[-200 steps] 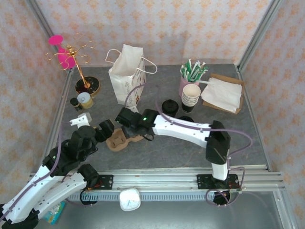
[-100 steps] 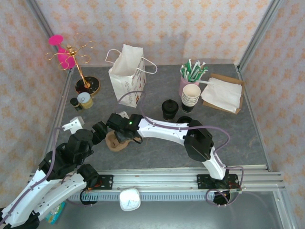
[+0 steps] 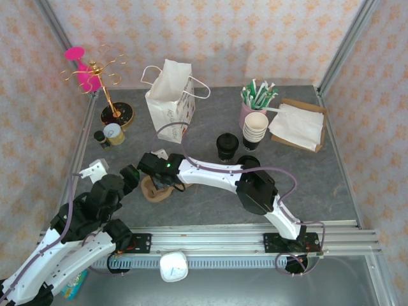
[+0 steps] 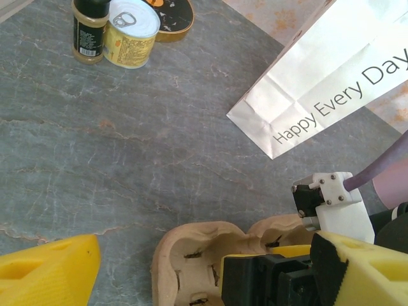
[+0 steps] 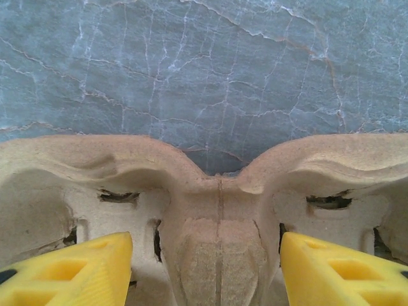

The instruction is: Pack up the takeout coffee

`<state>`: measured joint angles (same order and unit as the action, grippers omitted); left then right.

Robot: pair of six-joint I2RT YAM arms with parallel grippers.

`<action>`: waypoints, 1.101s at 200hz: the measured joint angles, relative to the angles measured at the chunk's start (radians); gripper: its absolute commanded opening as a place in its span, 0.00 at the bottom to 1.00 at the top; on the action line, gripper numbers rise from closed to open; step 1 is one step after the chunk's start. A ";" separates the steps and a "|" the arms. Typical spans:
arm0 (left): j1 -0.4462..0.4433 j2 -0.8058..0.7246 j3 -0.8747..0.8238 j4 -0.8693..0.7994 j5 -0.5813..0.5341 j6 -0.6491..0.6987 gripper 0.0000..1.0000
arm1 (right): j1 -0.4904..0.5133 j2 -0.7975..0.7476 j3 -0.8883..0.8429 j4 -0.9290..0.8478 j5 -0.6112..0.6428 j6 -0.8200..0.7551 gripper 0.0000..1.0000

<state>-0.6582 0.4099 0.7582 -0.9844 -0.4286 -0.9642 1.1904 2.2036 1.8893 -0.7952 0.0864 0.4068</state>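
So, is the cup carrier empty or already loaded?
Empty: the cup carrier shows bare pulp wells in both wrist views, and the takeout coffee stands apart on the table.

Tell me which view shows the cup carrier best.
Right wrist: the carrier is close and sharp, its middle ridge and both pockets' edges clear. Left wrist shows parts of two pockets, the rest behind the right arm. Top external shows a sliver under that arm.
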 measured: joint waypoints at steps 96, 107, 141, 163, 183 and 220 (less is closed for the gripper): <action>0.000 0.000 0.000 -0.009 0.001 0.000 0.87 | 0.000 0.019 0.000 -0.001 0.020 0.000 0.51; 0.000 0.000 0.000 -0.009 0.001 0.000 0.87 | 0.000 0.020 0.000 -0.001 0.021 0.000 0.49; 0.000 0.000 0.000 -0.008 0.001 0.000 0.88 | 0.000 0.021 0.000 -0.005 0.023 0.001 0.47; 0.000 0.000 0.000 -0.008 0.001 0.000 0.88 | 0.000 0.021 0.003 -0.009 0.023 0.001 0.45; 0.000 0.000 0.000 -0.007 0.001 0.000 0.88 | -0.001 0.021 0.006 -0.016 0.023 0.005 0.42; 0.000 0.000 0.000 -0.006 0.001 0.000 0.88 | -0.001 0.021 0.011 -0.028 0.023 0.011 0.41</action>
<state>-0.6582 0.4099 0.7582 -0.9909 -0.4274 -0.9638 1.1896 2.2250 1.8999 -0.8234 0.1093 0.4179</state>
